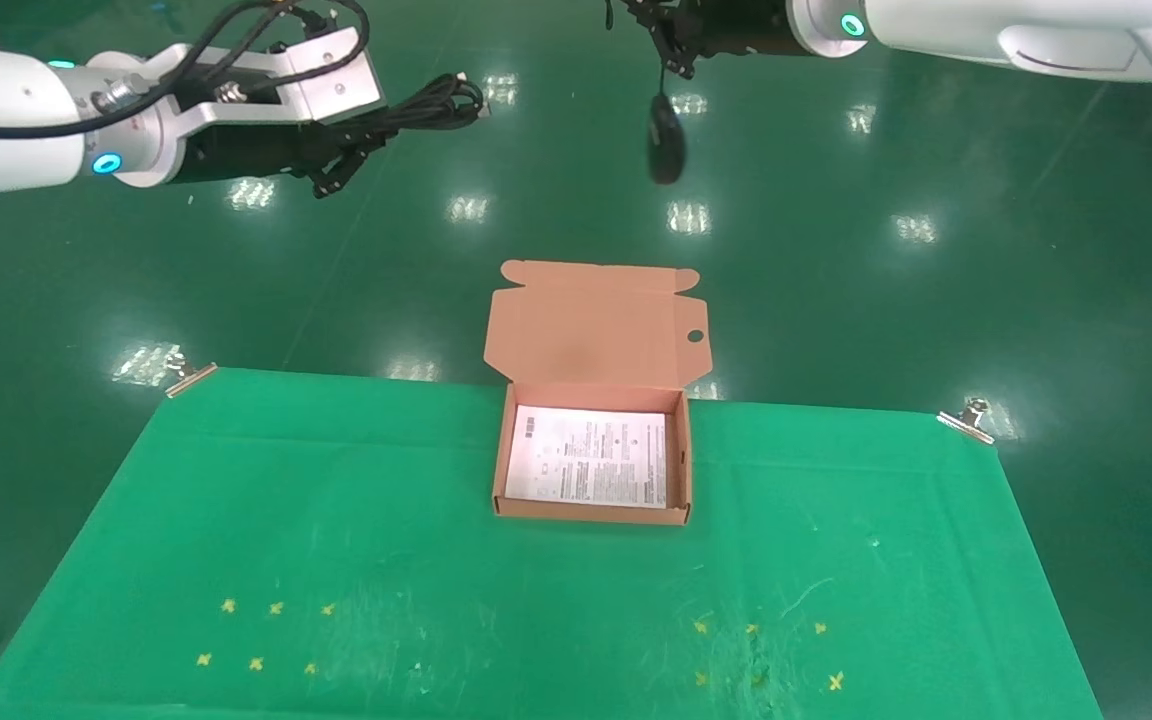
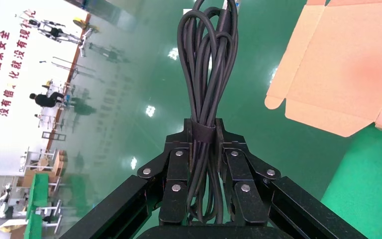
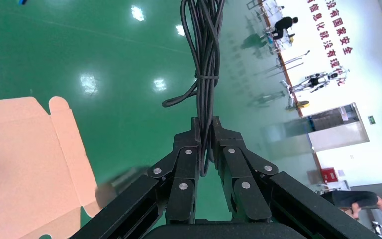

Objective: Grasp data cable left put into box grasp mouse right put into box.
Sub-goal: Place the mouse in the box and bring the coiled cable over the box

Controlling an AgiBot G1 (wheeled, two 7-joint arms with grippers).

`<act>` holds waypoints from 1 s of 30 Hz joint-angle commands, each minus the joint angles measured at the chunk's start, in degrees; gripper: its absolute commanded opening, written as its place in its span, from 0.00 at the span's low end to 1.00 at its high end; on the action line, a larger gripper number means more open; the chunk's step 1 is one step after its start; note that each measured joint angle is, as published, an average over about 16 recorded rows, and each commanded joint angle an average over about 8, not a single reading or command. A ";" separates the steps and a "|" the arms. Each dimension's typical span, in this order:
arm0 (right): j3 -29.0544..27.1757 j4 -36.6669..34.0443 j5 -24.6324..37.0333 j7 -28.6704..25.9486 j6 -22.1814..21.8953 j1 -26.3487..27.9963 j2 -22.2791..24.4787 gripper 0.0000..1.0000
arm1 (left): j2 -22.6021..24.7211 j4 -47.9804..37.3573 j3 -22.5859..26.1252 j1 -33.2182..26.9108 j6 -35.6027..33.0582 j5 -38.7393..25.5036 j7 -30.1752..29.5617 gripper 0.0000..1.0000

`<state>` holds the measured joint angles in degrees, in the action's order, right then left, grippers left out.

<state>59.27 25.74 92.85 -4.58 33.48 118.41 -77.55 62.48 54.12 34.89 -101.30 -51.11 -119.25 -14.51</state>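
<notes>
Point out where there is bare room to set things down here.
The green mat is bare either side of the box and in front of it. Inside the box lies only the printed sheet. The left gripper holds the data cable, the right gripper the mouse by its cord.

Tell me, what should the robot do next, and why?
Probably bring the right gripper over the box and lower it. Its fingers are shut on the mouse's cord, high beyond the table's far edge, and the box lies open with only a printed sheet inside. The left gripper holds the cable.
</notes>
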 commanded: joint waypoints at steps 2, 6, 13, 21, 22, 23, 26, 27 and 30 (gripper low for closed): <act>0.01 -0.05 -0.16 0.08 0.13 0.09 0.06 0.00 | -0.03 -0.09 -0.05 -0.06 -0.06 0.18 0.04 0.00; 0.26 0.92 -0.16 -0.36 0.41 -0.53 0.37 0.00 | -0.14 0.41 0.28 0.48 0.44 -0.62 0.43 0.00; 1.97 3.89 -0.38 -3.10 0.77 -3.60 0.22 0.00 | 0.38 1.73 1.44 3.33 3.35 -3.61 1.03 0.00; 5.54 7.67 0.15 -7.62 0.19 -8.04 -0.13 0.00 | 0.78 3.18 2.95 6.82 4.90 -8.63 -1.01 0.00; 6.03 8.10 0.21 -8.38 0.06 -8.62 -0.15 0.00 | 0.76 3.36 3.11 7.14 4.85 -9.41 -1.52 0.00; 6.55 8.54 0.30 -9.14 -0.05 -9.18 -0.16 0.00 | 0.71 3.57 3.32 7.43 4.79 -10.32 -1.97 0.00; 8.03 9.81 0.52 -11.62 -0.31 -10.72 -0.17 0.00 | 0.58 4.07 3.87 8.14 4.38 -13.12 -3.52 0.00; 8.56 10.26 0.62 -12.49 -0.39 -11.22 -0.17 0.00 | 0.53 4.24 4.08 8.37 4.18 -14.15 -4.02 0.00; 9.94 11.45 0.88 -15.10 -0.77 -12.46 -0.16 0.00 | 0.41 4.60 4.73 8.93 3.30 -17.10 -5.45 0.00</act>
<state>69.13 37.09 93.79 -19.61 32.61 106.15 -77.72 63.02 58.41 39.60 -92.54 -48.06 -136.32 -20.03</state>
